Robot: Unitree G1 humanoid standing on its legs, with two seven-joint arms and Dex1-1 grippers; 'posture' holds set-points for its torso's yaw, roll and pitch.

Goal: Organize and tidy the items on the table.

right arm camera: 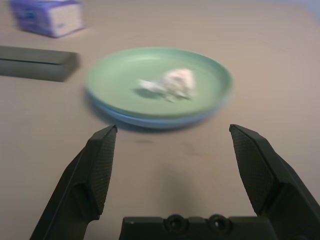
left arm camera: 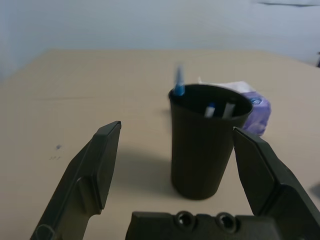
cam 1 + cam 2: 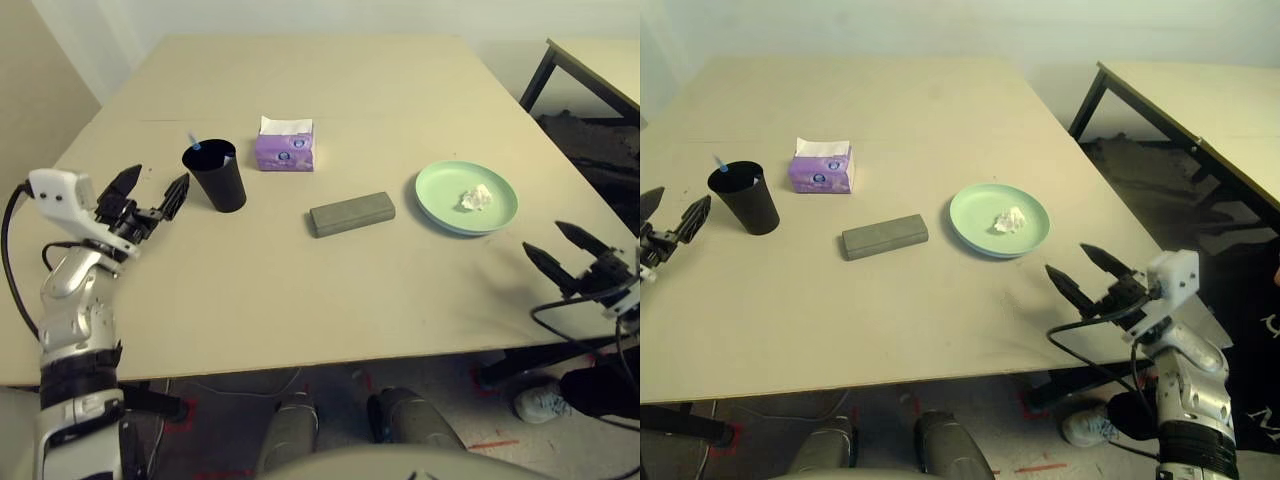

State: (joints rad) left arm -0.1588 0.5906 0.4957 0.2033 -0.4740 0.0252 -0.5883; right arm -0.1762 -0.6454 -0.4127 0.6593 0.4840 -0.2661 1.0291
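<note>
Green round plate stacked on a pale blue plate (image 1: pixel 150 121), at right
Both black two-fingered grippers (left (image 3: pixel 152 200), right (image 3: pixel 1080 285)) spread wide, nothing held; cup contents probably pens.

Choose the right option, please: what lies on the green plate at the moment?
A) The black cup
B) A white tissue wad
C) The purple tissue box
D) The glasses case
B: the white tissue wad lies on the green plate, while the glasses case, tissue box and black cup all stand on the table itself.
</note>
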